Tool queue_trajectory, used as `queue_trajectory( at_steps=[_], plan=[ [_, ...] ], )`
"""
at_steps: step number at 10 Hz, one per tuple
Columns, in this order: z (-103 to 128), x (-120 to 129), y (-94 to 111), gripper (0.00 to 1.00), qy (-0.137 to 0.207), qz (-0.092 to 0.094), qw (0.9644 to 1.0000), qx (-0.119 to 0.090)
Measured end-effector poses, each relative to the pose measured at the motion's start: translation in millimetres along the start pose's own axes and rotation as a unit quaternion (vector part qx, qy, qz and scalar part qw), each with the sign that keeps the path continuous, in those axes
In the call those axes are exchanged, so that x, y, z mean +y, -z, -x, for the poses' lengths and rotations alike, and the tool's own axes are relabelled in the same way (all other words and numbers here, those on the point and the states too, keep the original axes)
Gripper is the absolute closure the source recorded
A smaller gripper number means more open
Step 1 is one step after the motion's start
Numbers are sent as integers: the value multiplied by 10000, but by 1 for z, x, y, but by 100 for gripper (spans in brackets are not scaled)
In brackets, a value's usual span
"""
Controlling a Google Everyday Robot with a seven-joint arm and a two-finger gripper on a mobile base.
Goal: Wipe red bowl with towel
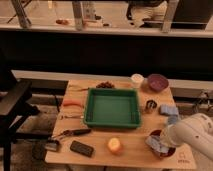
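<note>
The red bowl (162,151) sits at the front right corner of the wooden table (100,156). My white arm hides much of it. A crumpled grey-white towel (155,144) lies inside the bowl on its left side. My gripper (165,141) reaches in from the right and sits over the bowl, right at the towel. The arm's bulky white casing hides the gripper's tip.
A green tray (112,108) fills the table's middle. A purple bowl (157,81) and a white cup (136,79) stand at the back right. A metal cup (150,106) and a blue cloth (169,110) are behind the red bowl. An orange (115,145), a black object (81,148) and utensils (72,133) lie at the front left.
</note>
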State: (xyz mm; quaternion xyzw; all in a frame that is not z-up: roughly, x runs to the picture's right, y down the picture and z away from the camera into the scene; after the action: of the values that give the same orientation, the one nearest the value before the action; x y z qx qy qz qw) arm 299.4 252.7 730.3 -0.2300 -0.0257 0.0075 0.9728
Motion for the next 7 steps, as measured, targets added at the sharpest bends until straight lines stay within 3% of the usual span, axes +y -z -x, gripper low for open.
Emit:
queue_trajectory(
  at_steps=[3,7],
  plan=[
    [19,-13,-4,100,153,-164,9997,-33],
    [21,-28,-11,100,183,-286,9994,30]
  ],
)
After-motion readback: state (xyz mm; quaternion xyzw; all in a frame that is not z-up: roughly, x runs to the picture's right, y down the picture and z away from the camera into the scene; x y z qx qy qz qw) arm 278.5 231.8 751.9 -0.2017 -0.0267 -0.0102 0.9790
